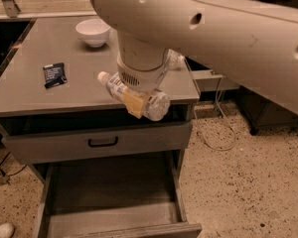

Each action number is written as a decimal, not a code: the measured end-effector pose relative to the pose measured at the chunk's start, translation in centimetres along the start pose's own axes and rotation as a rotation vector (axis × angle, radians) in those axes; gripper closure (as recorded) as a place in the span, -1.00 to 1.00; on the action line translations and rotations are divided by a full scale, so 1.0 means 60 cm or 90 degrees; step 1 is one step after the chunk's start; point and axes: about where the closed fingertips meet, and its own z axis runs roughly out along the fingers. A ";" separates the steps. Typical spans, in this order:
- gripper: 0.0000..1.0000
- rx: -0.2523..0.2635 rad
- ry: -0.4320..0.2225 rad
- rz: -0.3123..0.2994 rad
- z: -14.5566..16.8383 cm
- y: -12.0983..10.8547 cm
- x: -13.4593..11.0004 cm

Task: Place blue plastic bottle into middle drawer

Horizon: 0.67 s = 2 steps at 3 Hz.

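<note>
Item 1. Two-finger gripper (139, 103), on a thick cream-coloured arm (213, 29) that entered from 1 o'clock; it was clamped shut across the bottle below, with a yellowish finger pad (133, 104) against the bottle's side.

Item 2. Translucent blue plastic bottle (115, 87) with a white screw cap, held lying sideways in the gripper. The cap pointed to 10 o'clock and the base to 4 o'clock. It was seen over the front edge of the grey tabletop (30, 95).

Item 3. Deep grey wooden middle drawer (109, 197), pulled open at 6 o'clock of the bottle.

Item 4. Grey drawer front with a black handle (103, 142), between the tabletop and the open drawer.

Item 5. Small white bowl (93, 31), at 11 o'clock on the tabletop.

Item 6. Flat black packet (54, 75), at 9 o'clock of the bottle.

Item 7. Clear crinkled bottle (177, 59), partly hidden behind the arm.
</note>
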 end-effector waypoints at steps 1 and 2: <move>1.00 0.007 0.005 0.017 -0.002 0.015 0.018; 1.00 -0.009 0.006 0.039 0.008 0.057 0.052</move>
